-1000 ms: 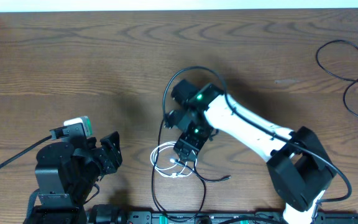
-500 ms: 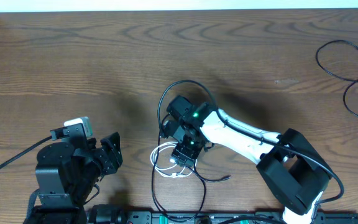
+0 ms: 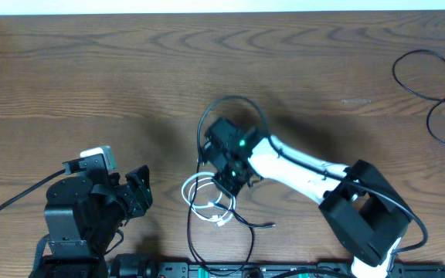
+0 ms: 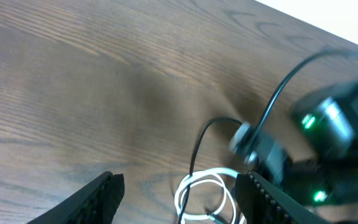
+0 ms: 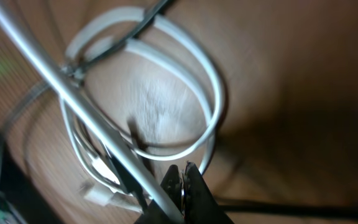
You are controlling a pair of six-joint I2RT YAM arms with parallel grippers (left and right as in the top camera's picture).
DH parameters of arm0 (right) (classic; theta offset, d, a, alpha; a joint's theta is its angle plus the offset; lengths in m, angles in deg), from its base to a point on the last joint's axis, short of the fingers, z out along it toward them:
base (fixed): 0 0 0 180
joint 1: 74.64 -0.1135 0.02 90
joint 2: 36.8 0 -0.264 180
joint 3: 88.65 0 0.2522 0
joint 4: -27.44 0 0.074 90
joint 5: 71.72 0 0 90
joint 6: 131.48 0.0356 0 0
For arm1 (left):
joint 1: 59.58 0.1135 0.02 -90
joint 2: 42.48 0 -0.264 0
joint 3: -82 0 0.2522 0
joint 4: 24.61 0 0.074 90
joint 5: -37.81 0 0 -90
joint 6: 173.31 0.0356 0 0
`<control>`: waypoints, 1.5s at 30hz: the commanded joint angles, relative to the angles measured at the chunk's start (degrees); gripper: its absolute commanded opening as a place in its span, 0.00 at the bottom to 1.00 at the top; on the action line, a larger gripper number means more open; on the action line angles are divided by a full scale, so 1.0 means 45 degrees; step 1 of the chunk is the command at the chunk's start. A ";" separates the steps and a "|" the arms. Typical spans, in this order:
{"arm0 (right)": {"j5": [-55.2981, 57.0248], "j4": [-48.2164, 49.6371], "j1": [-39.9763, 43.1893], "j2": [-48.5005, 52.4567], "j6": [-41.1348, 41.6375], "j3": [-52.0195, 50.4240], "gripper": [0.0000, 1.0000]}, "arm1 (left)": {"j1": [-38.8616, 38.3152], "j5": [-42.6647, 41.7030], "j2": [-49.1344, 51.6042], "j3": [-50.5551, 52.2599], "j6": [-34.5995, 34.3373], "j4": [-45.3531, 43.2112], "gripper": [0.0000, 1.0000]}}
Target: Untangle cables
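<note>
A white cable lies coiled at the table's front centre, crossed by a thin black cable that loops up round the right wrist. My right gripper points down onto the coil's right side. In the right wrist view its jaws are shut on a strand of the white cable, and another strand runs slantwise close to the camera. My left gripper stands open to the left of the coil. Its wrist view shows the white loops and the black cable between its spread fingers, farther off.
Another black cable lies in loops at the table's far right edge. The left arm's base fills the front left corner. The right arm stretches from the front right across to the coil.
My right gripper has come down and leftward onto the white coil and shut. The coil has shifted left and spread wider. The left arm has stayed put.
</note>
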 commanded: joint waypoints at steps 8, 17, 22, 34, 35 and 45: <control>0.1758 -0.2667 0.3211 -0.0238 0.2322 0.6902 0.01 | 0.0053 0.0160 -0.0024 -0.0117 -0.0019 0.0350 0.63; -0.0029 -0.6615 0.6630 -0.0287 0.3546 1.2167 0.01 | 0.0053 0.0165 -0.0019 -0.0117 -0.0019 0.0379 0.63; 0.0000 -0.8539 0.7019 -0.0476 0.3269 1.2789 0.01 | 0.0053 0.0165 -0.0019 -0.0117 -0.0024 0.0374 0.63; 0.3706 -0.9126 0.7033 -0.0481 0.4221 1.2789 0.01 | 0.0053 0.0165 -0.0019 -0.0117 -0.0019 0.0432 0.63; 0.4716 -0.9141 0.7227 -0.0505 0.4711 1.2789 0.01 | 0.0053 0.0165 -0.0019 -0.0117 -0.0019 0.0491 0.63; 1.0666 -0.8082 1.0180 -0.1258 0.6688 1.2798 0.01 | 0.0053 0.0165 -0.0019 -0.0117 -0.0019 0.0622 0.63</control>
